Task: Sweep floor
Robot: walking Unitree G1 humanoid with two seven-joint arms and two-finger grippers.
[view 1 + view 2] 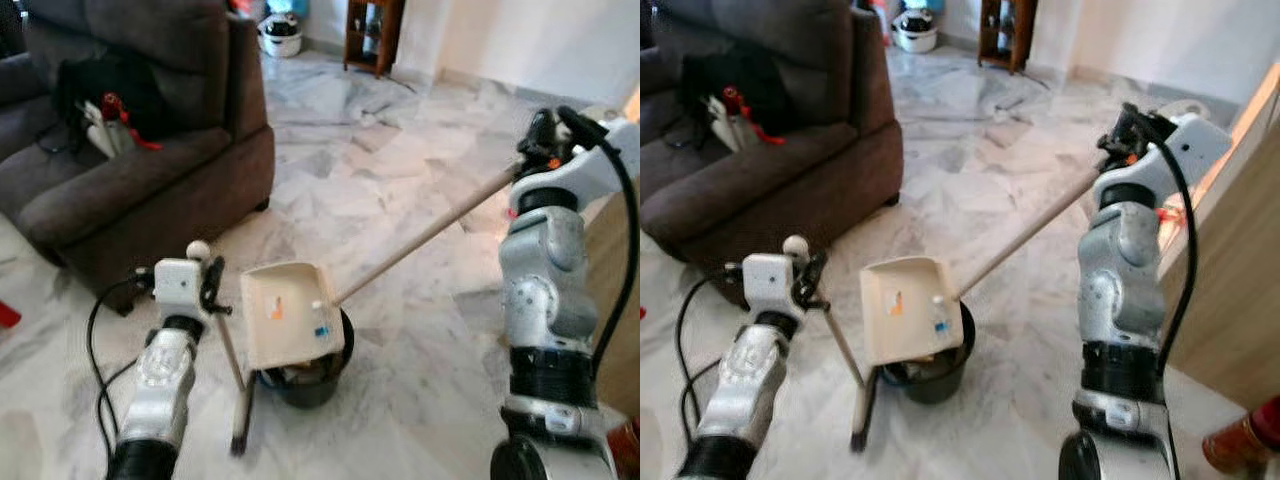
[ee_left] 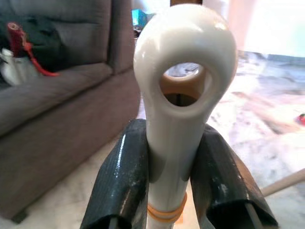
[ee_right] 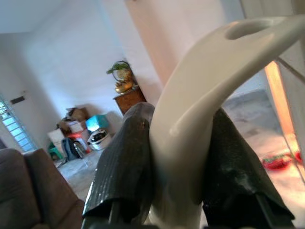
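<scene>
Your right gripper clamps the dustpan handle — the dustpan tilts over the black bin. Your left gripper grips the broom, its head just beside that bin — litter lies in the pan.

Bright, even daylight; soft glare on the marble floor. Head views are slightly soft. Wrist views blur the background, with warm overexposure at right.
</scene>
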